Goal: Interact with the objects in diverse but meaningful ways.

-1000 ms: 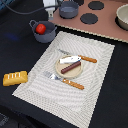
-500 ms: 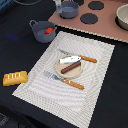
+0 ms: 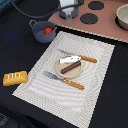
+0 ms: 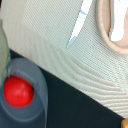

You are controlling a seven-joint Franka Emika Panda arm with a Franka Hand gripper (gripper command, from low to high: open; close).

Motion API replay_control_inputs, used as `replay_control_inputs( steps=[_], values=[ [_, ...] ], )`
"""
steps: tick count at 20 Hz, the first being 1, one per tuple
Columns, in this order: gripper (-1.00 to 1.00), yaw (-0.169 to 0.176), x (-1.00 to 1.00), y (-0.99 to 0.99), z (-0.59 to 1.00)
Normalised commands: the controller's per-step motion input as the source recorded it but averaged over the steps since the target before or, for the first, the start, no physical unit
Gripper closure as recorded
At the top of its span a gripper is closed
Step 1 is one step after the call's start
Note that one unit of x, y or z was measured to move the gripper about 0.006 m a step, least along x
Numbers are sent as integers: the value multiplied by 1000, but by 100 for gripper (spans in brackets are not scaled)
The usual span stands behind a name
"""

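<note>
1. I'm looking down from the wrist: the round red tomato (image 4: 18, 92) sits inside the small grey handled pot (image 4: 31, 111), which stands on the dark tabletop (image 3: 15, 45) just off the far left corner of the pale woven placemat (image 3: 95, 75).
2. My hand (image 3: 69, 10) hangs at the far edge of the exterior view, over the pink toy stove top (image 3: 107, 25); I cannot tell whether the fingers are wide or narrow, but they hold nothing.
3. The place setting looks laid out on purpose: the cream round plate (image 3: 57, 68) mid-mat carries the brown sausage (image 3: 71, 67) and a pale silvery flat piece (image 3: 69, 59).
4. An orange-handled knife (image 3: 82, 57) lies on the plate's far side, an orange-handled fork (image 3: 64, 80) on the near side.
5. The yellow scored bread loaf (image 3: 15, 77) rests alone, left of the mat.
6. Open room: bare mat near and right; the pot's rim is crowded by the mat edge.
</note>
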Motion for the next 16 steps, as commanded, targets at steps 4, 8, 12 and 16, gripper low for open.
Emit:
replay_control_inputs(
  steps=[4, 8, 12, 16],
  values=[
    [-100, -16, 558, -311, -86],
    [-100, -9, 364, -272, -158],
    [-100, 0, 319, -277, -229],
    [-100, 0, 293, -321, -241]
  ],
)
